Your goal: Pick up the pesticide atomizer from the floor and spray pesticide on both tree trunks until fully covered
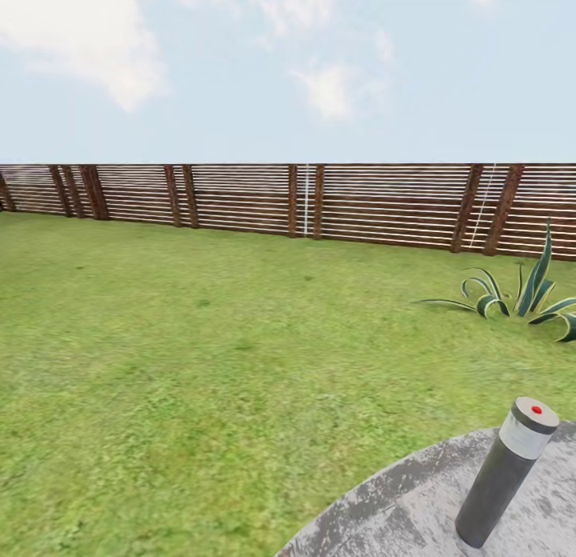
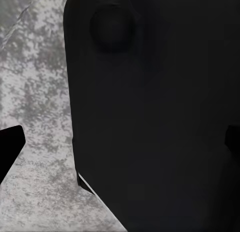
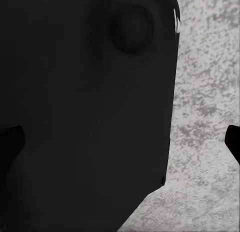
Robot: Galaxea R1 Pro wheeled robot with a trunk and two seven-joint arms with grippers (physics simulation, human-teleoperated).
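A post-like garden light stands on a round grey mottled slab [image 1: 400, 509] at the lower right of the head view, leaning a little to the right. It is a slim dark-grey cylinder with a pale band, a light-grey cap and a red dot on top. Nothing holds it. In the left wrist view my left gripper [image 2: 120, 147] is open, its dark fingertips [image 2: 10, 147] at the picture's edges. My right gripper [image 3: 120, 144] is open in the same way, fingertips [image 3: 10, 144] wide apart. Both trees and their trunks are out of view.
Green lawn [image 1: 200, 357] stretches ahead to a brown slatted fence [image 1: 304, 201]. A spiky striped plant [image 1: 520, 297] grows at the right near the fence. A black part of the robot [image 2: 155, 117] lies close before each wrist camera, over grey mottled ground [image 3: 205, 107].
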